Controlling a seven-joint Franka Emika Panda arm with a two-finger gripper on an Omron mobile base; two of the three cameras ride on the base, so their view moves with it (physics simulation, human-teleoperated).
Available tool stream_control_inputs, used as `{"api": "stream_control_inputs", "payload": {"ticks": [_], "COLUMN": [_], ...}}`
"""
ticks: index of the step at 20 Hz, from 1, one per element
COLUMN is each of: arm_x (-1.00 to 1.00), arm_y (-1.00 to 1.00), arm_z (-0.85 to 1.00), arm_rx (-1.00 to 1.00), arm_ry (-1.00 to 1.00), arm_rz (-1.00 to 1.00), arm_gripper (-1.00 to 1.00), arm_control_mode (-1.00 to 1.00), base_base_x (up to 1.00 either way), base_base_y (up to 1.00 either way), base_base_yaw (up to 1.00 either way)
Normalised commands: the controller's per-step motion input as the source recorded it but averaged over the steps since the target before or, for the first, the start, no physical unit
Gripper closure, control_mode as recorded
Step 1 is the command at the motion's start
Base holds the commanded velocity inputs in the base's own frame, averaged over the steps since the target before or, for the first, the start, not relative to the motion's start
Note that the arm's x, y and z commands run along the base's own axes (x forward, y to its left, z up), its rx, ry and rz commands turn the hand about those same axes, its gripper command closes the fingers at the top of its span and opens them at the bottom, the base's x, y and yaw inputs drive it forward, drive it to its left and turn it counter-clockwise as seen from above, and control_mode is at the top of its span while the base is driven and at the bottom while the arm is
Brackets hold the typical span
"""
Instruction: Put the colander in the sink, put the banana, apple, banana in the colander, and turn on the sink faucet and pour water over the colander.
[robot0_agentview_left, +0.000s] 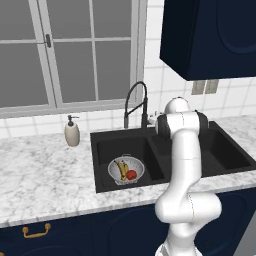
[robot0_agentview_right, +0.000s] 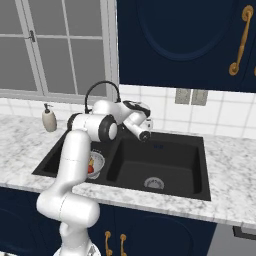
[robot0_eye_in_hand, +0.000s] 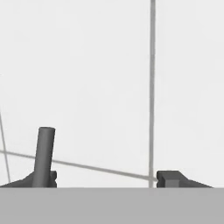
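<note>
The colander (robot0_agentview_left: 126, 170) sits in the left basin of the black sink (robot0_agentview_left: 220, 150), with two bananas (robot0_agentview_left: 121, 170) and a red apple (robot0_agentview_left: 131, 174) inside it. From the right base view the arm hides part of the colander (robot0_agentview_right: 96, 162). The black gooseneck sink faucet (robot0_agentview_left: 136, 102) stands behind the sink, and no water runs from it. My gripper (robot0_eye_in_hand: 107, 179) is up at the back of the sink by the faucet's base, facing the tiled wall. Its jaws are open and wide apart. A dark grey rod (robot0_eye_in_hand: 44, 153) stands just above the left fingertip (robot0_eye_in_hand: 41, 180).
A beige soap bottle (robot0_agentview_left: 72, 132) stands on the marble counter (robot0_agentview_left: 45, 175) left of the sink. The right basin (robot0_agentview_right: 165, 165) holds nothing. A window (robot0_agentview_left: 70, 55) is above the counter and dark wall cabinets (robot0_agentview_right: 185, 40) hang on the right.
</note>
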Motion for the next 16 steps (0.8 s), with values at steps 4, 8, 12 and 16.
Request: {"api": "stream_control_inputs", "payload": {"ticks": [4, 8, 12, 16], "arm_x": [0.18, 0.16, 0.06, 0.04], "arm_y": [0.21, 0.02, -0.09, -0.32], "arm_z": [-0.1, -0.07, -0.03, -0.03], "arm_rx": [0.0, 0.0, 0.0, 0.0], "arm_ry": [-0.05, -0.02, 0.0, 0.0], "arm_rz": [0.0, -0.01, -0.09, -0.1], "arm_gripper": [1.0, 1.0, 1.0, 1.0], "arm_control_mode": [-1.0, -1.0, -1.0, -1.0], "base_base_x": [0.0, 0.0, 0.0, 0.0], "base_base_y": [0.0, 0.0, 0.0, 0.0], "base_base_yaw": [0.0, 0.0, 0.0, 0.0]}}
